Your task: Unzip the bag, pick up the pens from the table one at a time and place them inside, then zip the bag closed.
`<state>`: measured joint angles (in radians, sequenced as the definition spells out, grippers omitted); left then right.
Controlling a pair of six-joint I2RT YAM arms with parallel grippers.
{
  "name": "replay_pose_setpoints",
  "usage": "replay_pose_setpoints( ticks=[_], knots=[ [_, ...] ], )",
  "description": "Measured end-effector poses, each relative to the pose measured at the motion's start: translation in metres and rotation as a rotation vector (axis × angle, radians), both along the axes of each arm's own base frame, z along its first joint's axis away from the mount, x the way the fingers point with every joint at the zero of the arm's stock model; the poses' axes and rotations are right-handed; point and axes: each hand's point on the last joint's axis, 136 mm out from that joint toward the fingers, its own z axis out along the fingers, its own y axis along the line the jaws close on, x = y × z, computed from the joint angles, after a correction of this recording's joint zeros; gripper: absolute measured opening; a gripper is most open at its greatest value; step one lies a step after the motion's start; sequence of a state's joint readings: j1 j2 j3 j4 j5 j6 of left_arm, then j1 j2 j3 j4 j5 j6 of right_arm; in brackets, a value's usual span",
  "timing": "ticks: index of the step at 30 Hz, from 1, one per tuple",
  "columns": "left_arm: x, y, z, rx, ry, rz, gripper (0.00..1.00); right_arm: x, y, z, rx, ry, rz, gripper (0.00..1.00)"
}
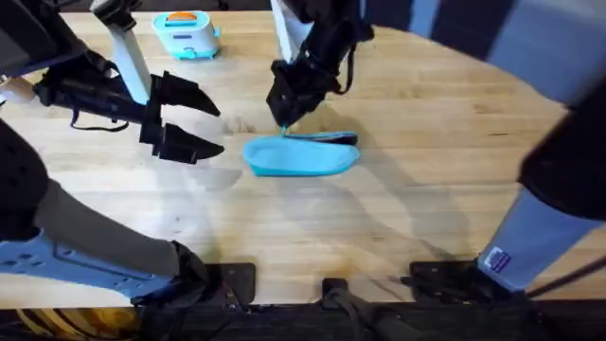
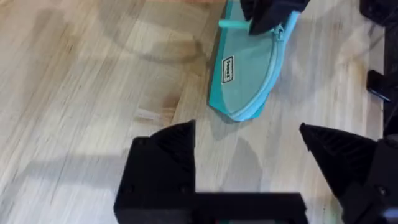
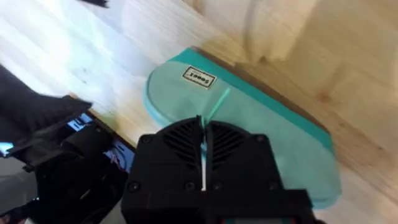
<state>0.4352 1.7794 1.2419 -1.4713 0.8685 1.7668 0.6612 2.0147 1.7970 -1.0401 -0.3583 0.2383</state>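
While right gripper pinches pull tab — bag zipper hidden.

This looks like a robot lab or test room, not a home. Two robot arms are fixed at the bottom edge of a big wooden worktop made of light planks stuck side by side. Their bases sit at the lower left and lower right of the overhead picture, with black brackets and cables along that edge. The left tool and the right tool hang over the wood. A few small things lie there, like test props: a light blue bag in the middle and a teal toy toaster at the upper left.
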Motion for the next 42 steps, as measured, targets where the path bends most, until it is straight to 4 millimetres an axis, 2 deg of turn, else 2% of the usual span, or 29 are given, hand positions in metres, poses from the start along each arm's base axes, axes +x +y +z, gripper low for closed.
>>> replay_pose_setpoints(
  ticks=[3,6,24,25,27,30,32,42],
  knots=[
    [0.002,-0.006,-0.002,0.006,-0.016,-0.027,0.995,0.001,-0.003,0.017,0.008,-0.054,0.001,0.033],
    [-0.002,-0.018,-0.007,0.002,-0.013,-0.067,0.995,0.001,-0.005,0.026,0.008,-0.081,0.001,0.033],
    [-0.017,-0.068,-0.036,-0.006,-0.075,-0.252,0.993,-0.004,-0.002,0.027,-0.003,-0.092,0.020,0.033],
    [-0.012,-0.073,-0.038,-0.005,-0.107,-0.263,0.878,-0.004,-0.002,0.027,-0.003,-0.092,0.020,0.033],
    [-0.010,-0.074,-0.038,-0.003,-0.112,-0.261,0.583,-0.005,-0.002,0.027,-0.003,-0.092,0.020,0.032],
    [-0.009,-0.076,-0.039,-0.001,-0.112,-0.261,0.106,-0.006,-0.004,0.026,-0.013,-0.087,0.020,0.032],
    [-0.008,-0.076,-0.039,0.000,-0.112,-0.258,0.050,-0.006,-0.009,0.023,-0.044,-0.087,0.014,0.032],
    [-0.007,-0.077,-0.038,-0.012,-0.110,-0.249,0.044,-0.002,-0.049,0.011,-0.280,-0.159,0.008,0.033]
  ],
)
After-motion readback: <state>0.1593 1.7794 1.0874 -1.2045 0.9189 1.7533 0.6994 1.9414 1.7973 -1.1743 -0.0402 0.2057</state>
